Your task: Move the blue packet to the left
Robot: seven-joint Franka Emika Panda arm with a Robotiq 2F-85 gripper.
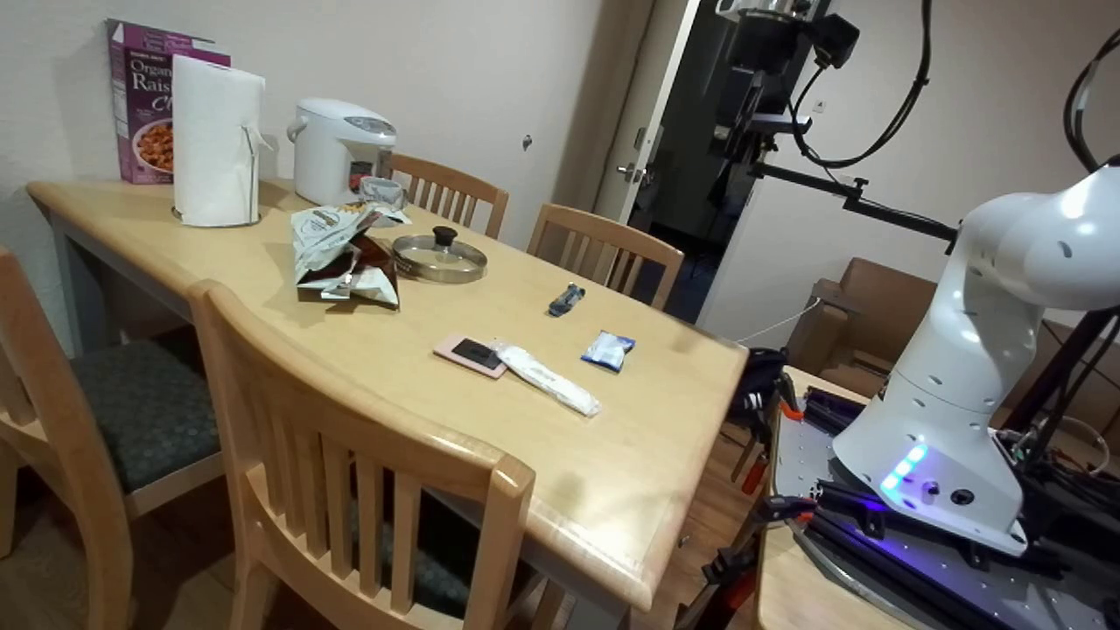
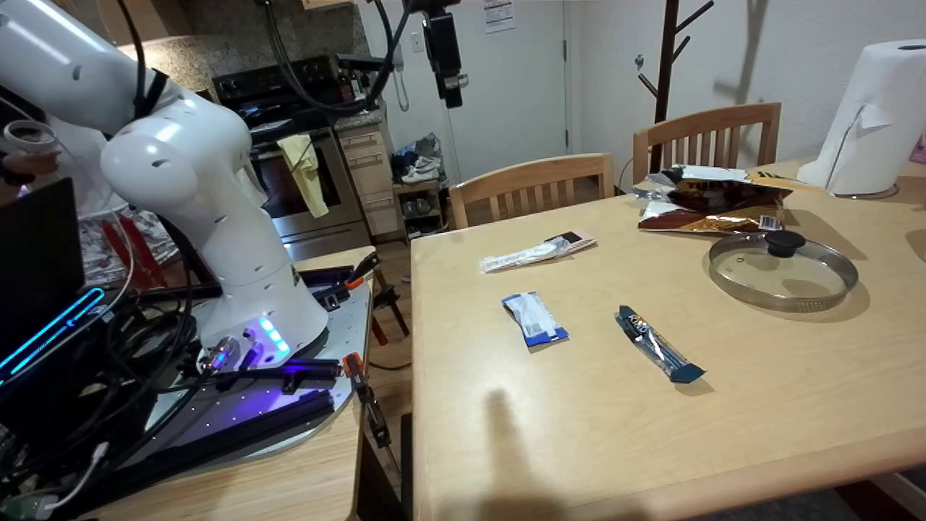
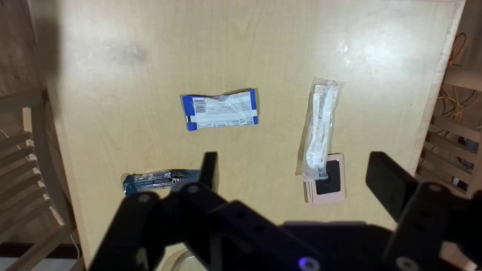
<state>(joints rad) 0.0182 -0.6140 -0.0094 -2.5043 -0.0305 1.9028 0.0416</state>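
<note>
The blue packet (image 1: 608, 351) is flat, white in the middle with blue ends. It lies on the wooden table near the end facing the robot base; it also shows in an exterior view (image 2: 535, 319) and in the wrist view (image 3: 222, 110), left of centre. My gripper (image 3: 295, 169) is open and empty, its two fingers wide apart in the wrist view. It is high above the table, apart from the packet, which lies beyond the left fingertip in that view. The gripper also shows at the top of an exterior view (image 2: 453, 90), partly cut off.
A dark teal wrapper (image 3: 162, 179), wrapped white cutlery (image 3: 320, 128) and a pink case with a black panel (image 3: 331, 184) lie nearby. A glass lid (image 2: 785, 278), open snack bag (image 1: 341, 249), paper towel roll (image 1: 217, 144) and white water dispenser (image 1: 337, 149) stand farther off. Chairs (image 1: 367, 455) surround the table.
</note>
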